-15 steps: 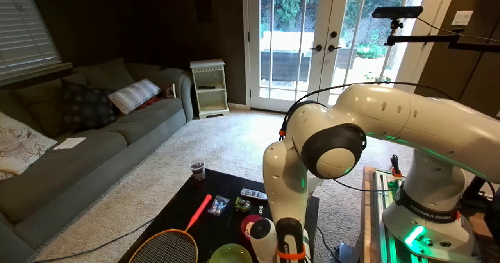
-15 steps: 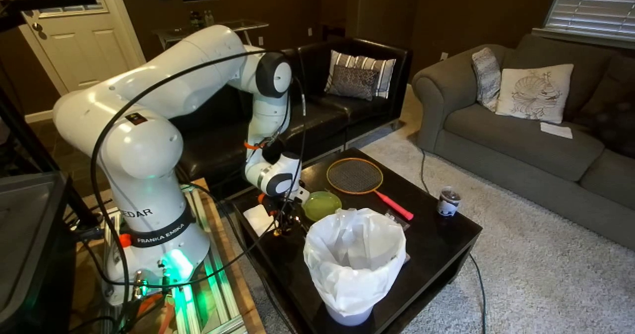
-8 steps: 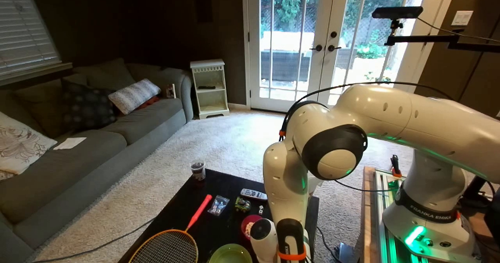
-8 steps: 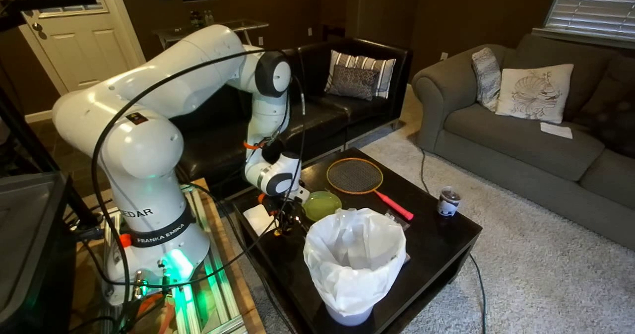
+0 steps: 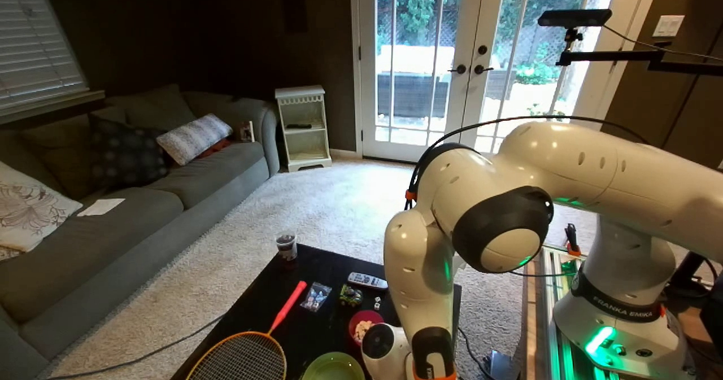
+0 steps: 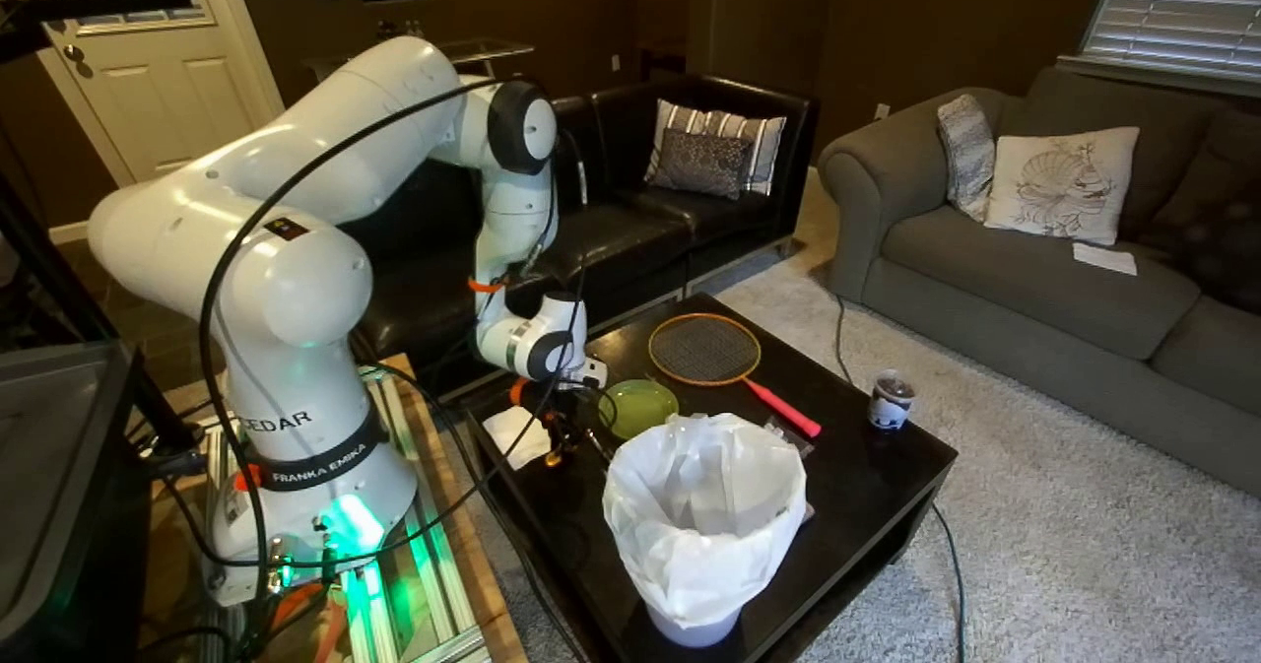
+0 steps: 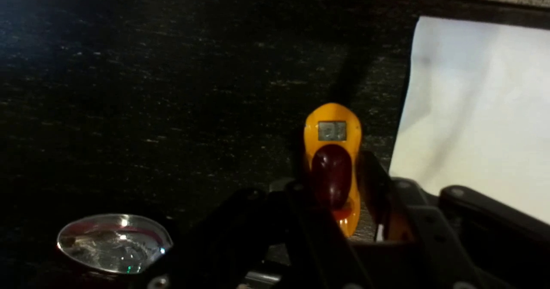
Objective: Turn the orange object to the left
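Observation:
A long yellow-orange device (image 7: pixel 354 130) lies upright in the wrist view over the dark table. It has a small grey display and a dark red oval button. A speck of it shows in an exterior view (image 6: pixel 555 460). My gripper (image 7: pixel 335 168) has its dark fingers close on both sides of the device; the left finger hides part of its lower end. Whether the fingers press on it is too dark to tell. In an exterior view the gripper (image 6: pixel 558 436) is low over the table, partly behind cables. A roundish red-orange thing shows by the gripper.
White paper (image 7: pixel 477 108) lies beside the gripper. A clear shiny oval thing (image 7: pixel 114 244) is at the lower left. The green bowl (image 6: pixel 640 407), racket (image 6: pixel 704 348), lined white bin (image 6: pixel 704 555), cup (image 6: pixel 891 402) and pink bowl (image 5: pixel 370 315) stand on the table.
In the last half second the arm has risen slightly, and more of the pink bowl shows. Before that it was almost still. Any motion of the device is unclear.

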Robot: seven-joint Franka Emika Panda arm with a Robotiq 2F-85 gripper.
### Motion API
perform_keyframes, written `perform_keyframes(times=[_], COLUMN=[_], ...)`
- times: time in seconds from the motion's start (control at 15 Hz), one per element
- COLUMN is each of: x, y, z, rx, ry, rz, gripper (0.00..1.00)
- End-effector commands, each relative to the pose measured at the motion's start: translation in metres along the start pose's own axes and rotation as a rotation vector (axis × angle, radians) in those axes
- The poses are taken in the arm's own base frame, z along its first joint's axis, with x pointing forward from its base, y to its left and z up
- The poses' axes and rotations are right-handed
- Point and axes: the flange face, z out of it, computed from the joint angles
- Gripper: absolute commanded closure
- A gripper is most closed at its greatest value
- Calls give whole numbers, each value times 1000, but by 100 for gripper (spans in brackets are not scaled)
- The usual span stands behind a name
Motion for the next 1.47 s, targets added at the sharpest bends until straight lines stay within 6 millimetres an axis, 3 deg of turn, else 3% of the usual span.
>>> perform_keyframes(times=[0.0, 0.27, 0.33, 0.4, 0.93, 1.0, 1.4], x=[-9, -9, -5, -4, -3, -4, -6], y=[-3, -5, -5, -5, -3, -4, -10], z=[-15, -19, -9, -9, -8, -8, -12], rx=[-50, -95, -67, -69, -68, -94, -201], ry=[-34, -84, -66, -66, -67, -76, -3], rz=[-145, -264, -205, -208, -204, -256, -534], gripper=[92, 92, 92, 67, 67, 92, 92])
